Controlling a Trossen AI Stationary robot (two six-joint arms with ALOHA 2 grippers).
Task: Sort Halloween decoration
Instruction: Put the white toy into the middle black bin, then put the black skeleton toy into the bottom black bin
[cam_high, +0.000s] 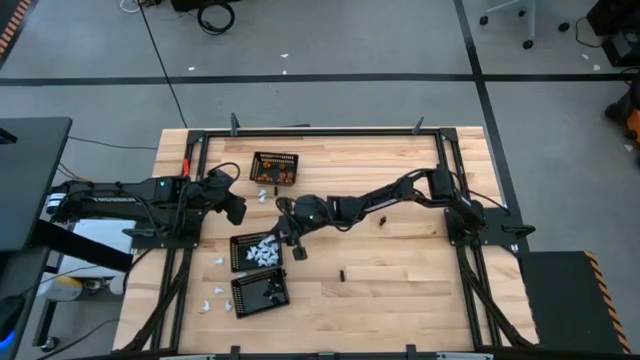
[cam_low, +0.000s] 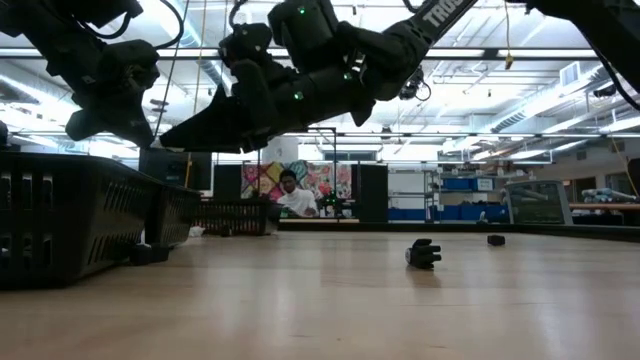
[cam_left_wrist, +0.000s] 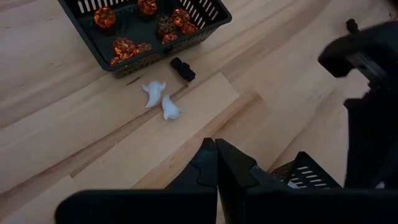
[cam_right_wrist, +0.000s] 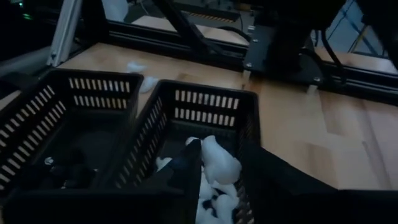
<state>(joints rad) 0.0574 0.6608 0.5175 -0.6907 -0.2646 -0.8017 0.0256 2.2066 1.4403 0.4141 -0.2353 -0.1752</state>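
White ghost piece (cam_right_wrist: 219, 163) sits between the right gripper's (cam_right_wrist: 217, 171) parting fingers over the white-piece basket (cam_right_wrist: 211, 99); drop step, next likely full release; left gripper (cam_left_wrist: 216, 163) clenched, idle.

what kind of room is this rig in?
Looks like a robotics lab or workshop, probably a shared open space. Signs: a wooden table in a black frame on a grey floor marked with tape, office chairs nearby, and shelving under strip lights behind a person seated.
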